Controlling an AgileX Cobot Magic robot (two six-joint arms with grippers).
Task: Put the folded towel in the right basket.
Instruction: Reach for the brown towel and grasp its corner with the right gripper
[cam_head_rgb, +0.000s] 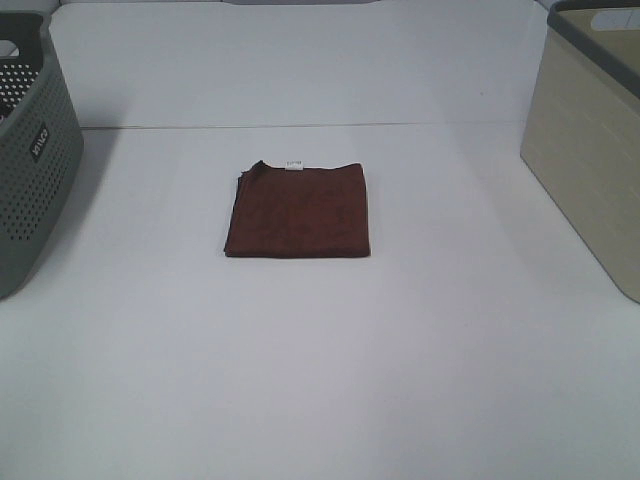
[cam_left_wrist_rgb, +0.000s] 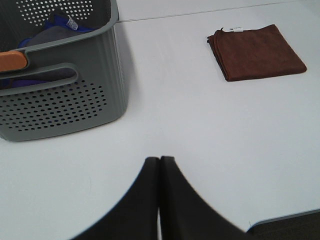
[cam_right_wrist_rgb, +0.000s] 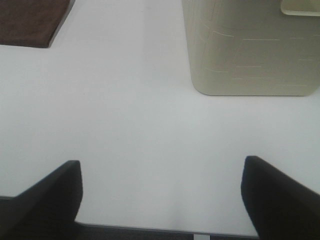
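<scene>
A folded dark brown towel (cam_head_rgb: 299, 210) with a small white tag lies flat at the middle of the white table. It also shows in the left wrist view (cam_left_wrist_rgb: 257, 52) and partly in the right wrist view (cam_right_wrist_rgb: 31, 21). The right basket (cam_head_rgb: 590, 135) is beige with a grey rim and stands at the right edge; its wall shows in the right wrist view (cam_right_wrist_rgb: 250, 47). Neither gripper shows in the exterior high view. My left gripper (cam_left_wrist_rgb: 159, 162) is shut and empty, near the table's front edge. My right gripper (cam_right_wrist_rgb: 161, 170) is open and empty, also near the front edge.
A grey perforated basket (cam_head_rgb: 28, 165) stands at the left edge; in the left wrist view the grey basket (cam_left_wrist_rgb: 60, 95) holds blue and dark grey cloth. The table's front edge (cam_left_wrist_rgb: 285, 220) runs close to both grippers.
</scene>
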